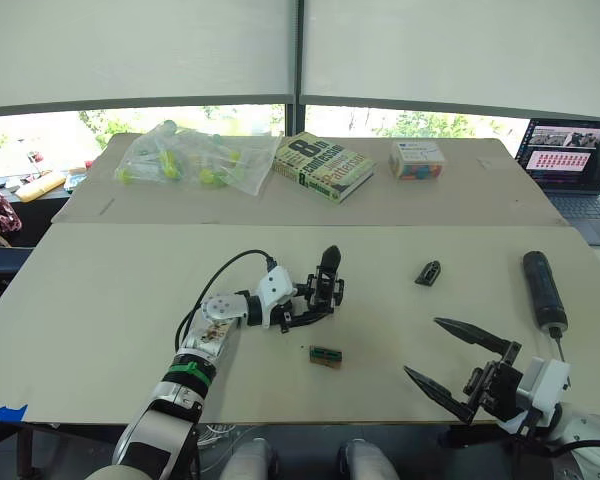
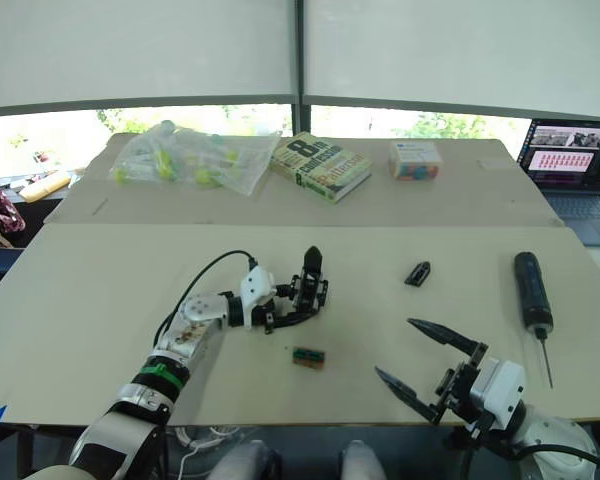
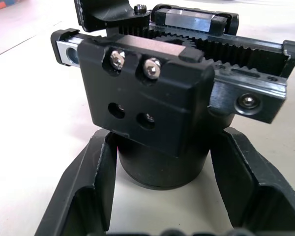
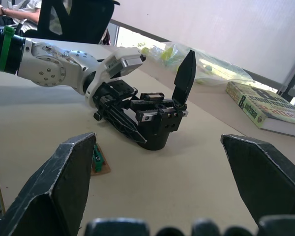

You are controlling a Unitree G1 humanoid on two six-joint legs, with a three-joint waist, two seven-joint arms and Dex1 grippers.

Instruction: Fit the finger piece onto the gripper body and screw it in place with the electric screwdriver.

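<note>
The left gripper (image 1: 315, 305) crowds the gripper body (image 1: 325, 283), its fingers (image 3: 83, 196) set on either side of the round base, so that side is blocked while the side facing the finger piece (image 1: 428, 272) lies bare. Wide bare tabletop (image 1: 110, 290) separates the body, the finger piece and the electric screwdriver (image 1: 543, 290). A small green-and-black block (image 1: 325, 356) lies between the body and the right gripper (image 1: 450, 365), whose fingers are spread wide.
</note>
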